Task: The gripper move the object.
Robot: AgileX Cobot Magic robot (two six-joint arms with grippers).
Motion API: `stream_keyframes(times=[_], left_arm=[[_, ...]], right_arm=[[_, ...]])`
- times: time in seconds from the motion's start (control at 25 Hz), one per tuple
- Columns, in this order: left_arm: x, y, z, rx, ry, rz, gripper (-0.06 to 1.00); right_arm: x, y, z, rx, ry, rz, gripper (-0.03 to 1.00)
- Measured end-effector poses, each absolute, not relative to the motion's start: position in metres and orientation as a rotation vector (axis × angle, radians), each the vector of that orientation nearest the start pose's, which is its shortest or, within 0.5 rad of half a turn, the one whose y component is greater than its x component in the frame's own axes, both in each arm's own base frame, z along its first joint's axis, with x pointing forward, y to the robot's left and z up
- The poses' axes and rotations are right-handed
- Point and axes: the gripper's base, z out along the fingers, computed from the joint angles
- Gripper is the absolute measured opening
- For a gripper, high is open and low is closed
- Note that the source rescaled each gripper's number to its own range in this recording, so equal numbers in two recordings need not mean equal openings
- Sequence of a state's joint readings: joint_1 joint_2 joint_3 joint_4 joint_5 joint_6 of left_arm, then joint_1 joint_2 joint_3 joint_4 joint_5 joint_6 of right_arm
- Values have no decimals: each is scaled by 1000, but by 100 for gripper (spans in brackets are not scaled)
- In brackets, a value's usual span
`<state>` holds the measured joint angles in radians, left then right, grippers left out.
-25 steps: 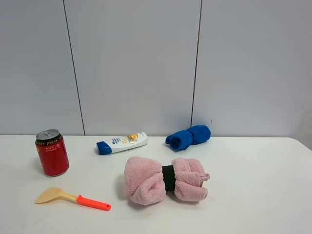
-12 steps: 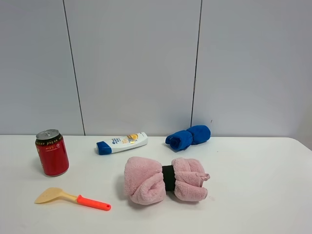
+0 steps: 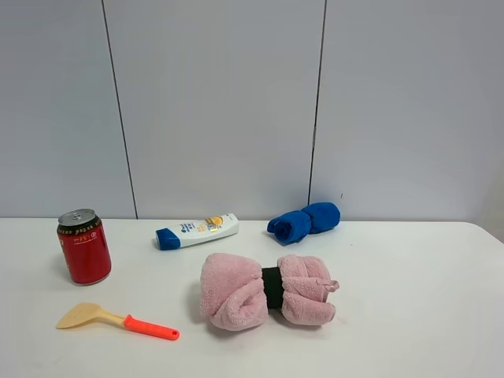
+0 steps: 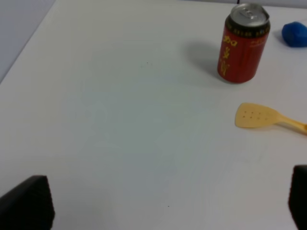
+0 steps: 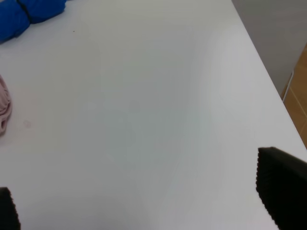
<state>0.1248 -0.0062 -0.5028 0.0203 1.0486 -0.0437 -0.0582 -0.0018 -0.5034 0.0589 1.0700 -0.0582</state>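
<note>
Lying toward 2 o'clock from the wide-open, empty left claw [image 4: 168,203], the scoop [image 4: 268,118] stretches from 9 to 3 o'clock on the tabletop [image 4: 120,120], nearer this arm than the right one.

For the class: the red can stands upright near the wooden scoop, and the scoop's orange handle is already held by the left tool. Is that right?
Not quite. The red can does stand upright near the scoop, but nothing holds the handle: the exterior high view shows the scoop lying free on the table.
</note>
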Motion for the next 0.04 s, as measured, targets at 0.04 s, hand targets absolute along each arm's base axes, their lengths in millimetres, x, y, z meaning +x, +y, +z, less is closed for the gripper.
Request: stream_keyframes(times=[0.04], left_arm=[[-6,1,279,-171,2017,76,100]], right_arm=[[-6,5,278,-3,2047,-2,100]])
